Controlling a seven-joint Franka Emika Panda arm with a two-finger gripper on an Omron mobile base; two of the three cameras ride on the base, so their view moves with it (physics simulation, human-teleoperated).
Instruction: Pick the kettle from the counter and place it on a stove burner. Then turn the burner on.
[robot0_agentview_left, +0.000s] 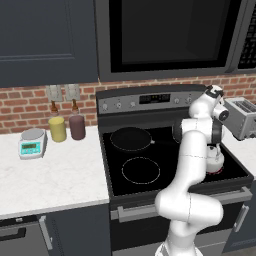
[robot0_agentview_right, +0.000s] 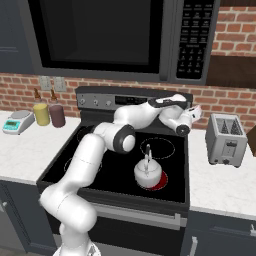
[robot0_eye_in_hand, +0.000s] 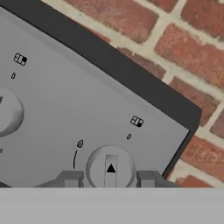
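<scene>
Two jars: a yellow jar and a dark maroon jar stand side by side against the brick wall, right of a small kitchen scale with a teal display; its digits are too small to read.
Counter: the white speckled counter runs left of the black cooktop.
Pan: a round black pan sits on the rear left of the glass.
Kettle: the silver kettle stands upright on the right-front stove burner, which glows red beneath it.
Gripper: the gripper is at the rightmost knob on the grey control panel, its two dark fingertips set either side of the knob and close against it, so it appears clasped.
Markings: the knob carries a black triangle pointer; above it are a small four-square burner icon, a "0" and a flame symbol on a thin arc. No brand name is legible.
Toaster: a boxy silver toaster stands on the counter right of the stove.
Microwave: a microwave hangs overhead; its keypad labels are unreadable.
</scene>
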